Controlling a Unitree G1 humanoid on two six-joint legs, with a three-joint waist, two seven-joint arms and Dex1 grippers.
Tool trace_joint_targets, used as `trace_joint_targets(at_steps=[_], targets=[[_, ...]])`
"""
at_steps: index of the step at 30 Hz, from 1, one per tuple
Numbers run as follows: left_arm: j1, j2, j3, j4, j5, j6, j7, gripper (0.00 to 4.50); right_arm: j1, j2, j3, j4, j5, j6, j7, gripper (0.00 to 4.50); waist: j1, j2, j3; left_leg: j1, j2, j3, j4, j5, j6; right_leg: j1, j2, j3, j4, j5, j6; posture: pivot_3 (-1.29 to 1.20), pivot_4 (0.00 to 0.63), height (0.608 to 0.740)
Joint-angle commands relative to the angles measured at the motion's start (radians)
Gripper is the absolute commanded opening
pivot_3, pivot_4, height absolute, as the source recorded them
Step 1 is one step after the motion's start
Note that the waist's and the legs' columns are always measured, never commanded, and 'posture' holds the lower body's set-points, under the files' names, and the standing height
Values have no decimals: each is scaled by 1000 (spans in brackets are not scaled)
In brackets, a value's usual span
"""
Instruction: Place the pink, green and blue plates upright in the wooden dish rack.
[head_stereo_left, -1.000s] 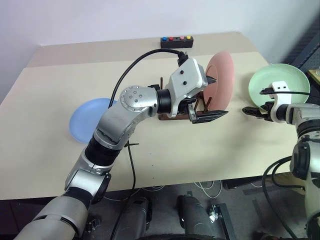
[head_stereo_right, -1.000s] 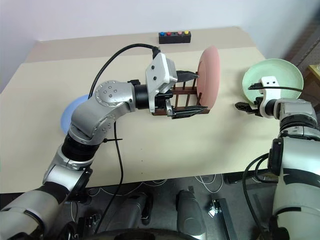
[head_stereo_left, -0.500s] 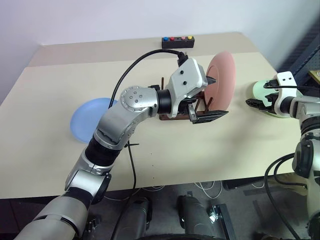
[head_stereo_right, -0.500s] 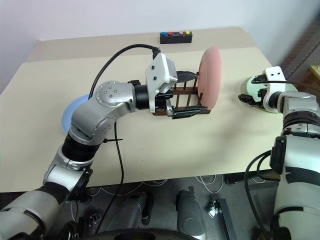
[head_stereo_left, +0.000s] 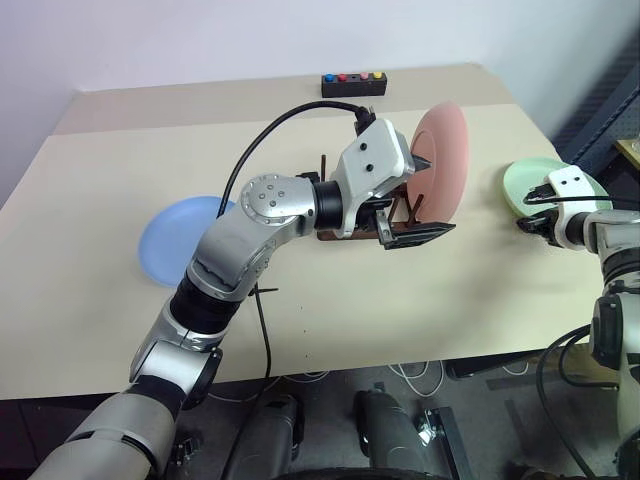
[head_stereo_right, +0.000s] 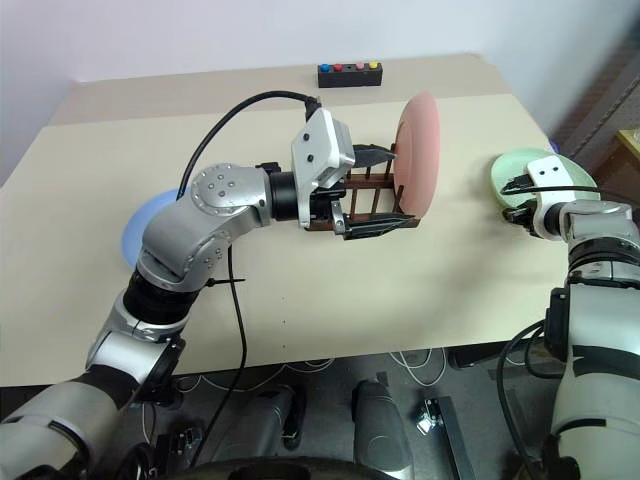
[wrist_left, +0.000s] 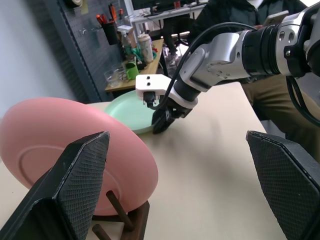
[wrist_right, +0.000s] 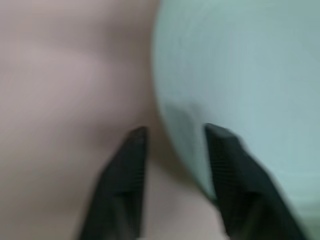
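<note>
- Left eye view, far left of the table (head_stereo_left: 90, 300): the blue plate (head_stereo_left: 180, 238) lies flat, partly hidden behind my left arm.
- My left gripper (head_stereo_left: 418, 198) is over the middle of the table and points level toward my right. Its two fingers stand wide apart and hold nothing. One finger (head_stereo_left: 421, 160) is near the face of the pink plate, the other finger (head_stereo_left: 418, 235) is lower, in front of the rack.
- Just behind this gripper is the wooden dish rack (head_stereo_right: 368, 196), with dark upright pegs.
- The pink plate (head_stereo_left: 444, 161) stands upright in the right end of the rack, its edge between the pegs.
- Behind all this, at the far edge of the table, is a small black box (head_stereo_left: 353, 83) with coloured buttons.
- Near the right edge lies the green plate (head_stereo_left: 535, 182), well apart from the rack.
- My right gripper (head_stereo_right: 517, 213) is at the near rim of the green plate. In the right wrist view one finger (wrist_right: 122, 187) is beside the rim and the other over the plate; the fingers are narrow, but I cannot tell if they pinch the rim.
</note>
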Motion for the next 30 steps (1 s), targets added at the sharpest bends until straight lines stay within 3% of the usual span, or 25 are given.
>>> trace_joint_targets(at_steps=[1,8,17,21,24,30], targets=[[-1,-1,34,-39,-10,-2,8,4500,-10,-22,-12,-6,6,-9,-1,58,1,0,0,0,0,0,0,0,0,0,0,0,0,0,0,0,150,740],[0,-7,43,-31,-12,-4,16,4500,-45,-33,-80,-19,70,-22,-3,58,1,0,0,0,0,0,0,0,0,0,0,0,0,0,0,0,150,740],[-4,-22,72,-9,-10,-23,38,4500,-174,-38,-293,-174,292,-69,6,58,0,0,0,0,0,0,0,-2,3,0,0,0,0,0,0,0,150,740],[48,-17,142,-11,-41,-38,45,4500,-188,33,-429,-533,537,34,58,58,0,1,0,0,0,0,0,-2,4,0,0,0,0,0,0,0,150,740],[103,13,203,-9,-51,-85,35,4500,-129,85,-453,-834,690,184,66,58,0,2,0,0,1,-1,-1,-2,4,-1,0,0,1,0,0,0,150,740],[241,107,326,-35,-175,-86,-63,4500,-108,178,-487,-1209,924,350,-66,58,8,2,0,-1,1,-2,0,-2,4,-2,0,0,1,1,-1,0,150,740]])
